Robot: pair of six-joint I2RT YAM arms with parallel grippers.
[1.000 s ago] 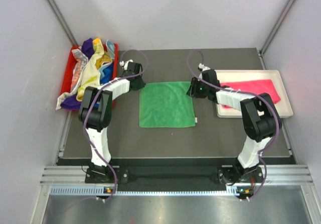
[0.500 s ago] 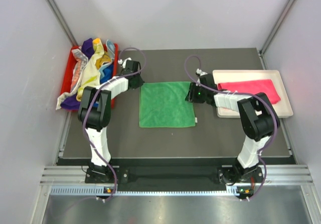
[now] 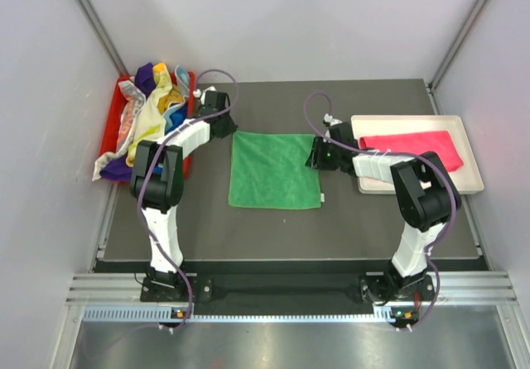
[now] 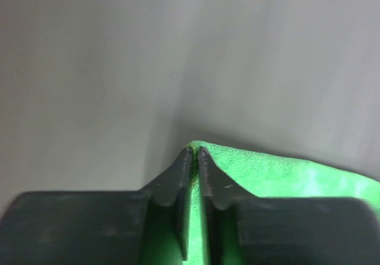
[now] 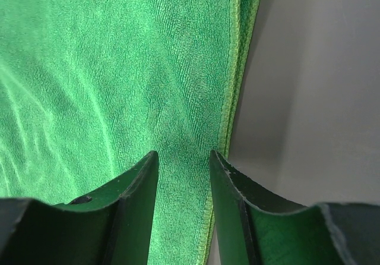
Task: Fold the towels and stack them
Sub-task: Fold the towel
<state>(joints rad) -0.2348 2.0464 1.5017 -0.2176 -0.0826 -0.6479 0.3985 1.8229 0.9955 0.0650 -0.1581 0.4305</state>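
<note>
Fingers (image 4: 175, 185) of the left arm stand almost together with only a thin slit between them, their tips at the far left corner of the green towel (image 3: 275, 170), though whether they actually pinch the cloth cannot be told. Right-arm fingers (image 5: 133, 188) are partly apart and hold nothing, poised over the towel's right hem near its far corner. That towel lies spread flat in the middle of the dark desk (image 3: 373, 220), a folded pink towel (image 3: 410, 146) rests in the white tray (image 3: 418, 189) on the right, and a heap of coloured towels (image 3: 149, 112) fills the red bin (image 3: 108, 133) on the left.
</note>
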